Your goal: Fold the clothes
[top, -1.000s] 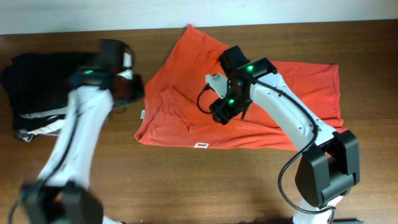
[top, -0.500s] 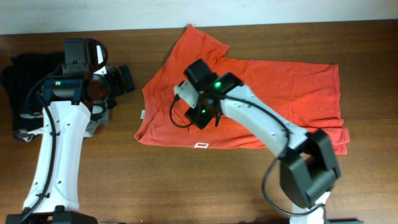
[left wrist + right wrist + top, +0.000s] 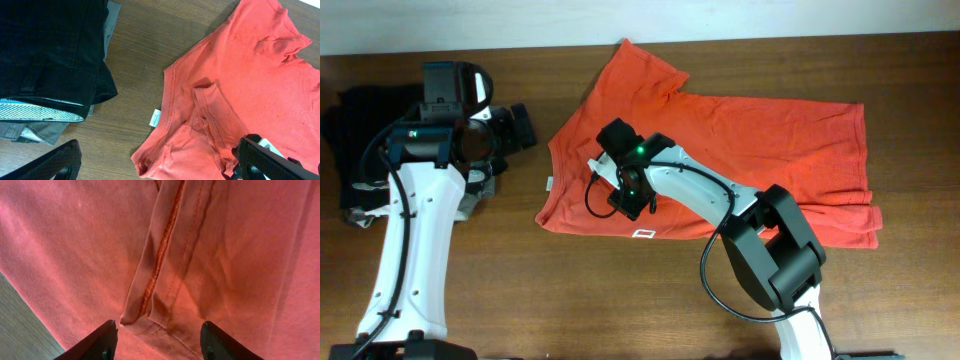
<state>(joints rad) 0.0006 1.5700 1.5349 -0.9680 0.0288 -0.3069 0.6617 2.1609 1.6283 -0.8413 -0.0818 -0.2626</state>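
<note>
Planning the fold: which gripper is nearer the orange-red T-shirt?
Right. The right gripper is over the orange-red short-sleeved T-shirt; the left gripper is beside it, off its edge.

White arm links (image 3: 410, 240), black joints (image 3: 775, 250) (green LED (image 3: 638, 150) lit), black fingers (image 3: 97, 342).
</note>
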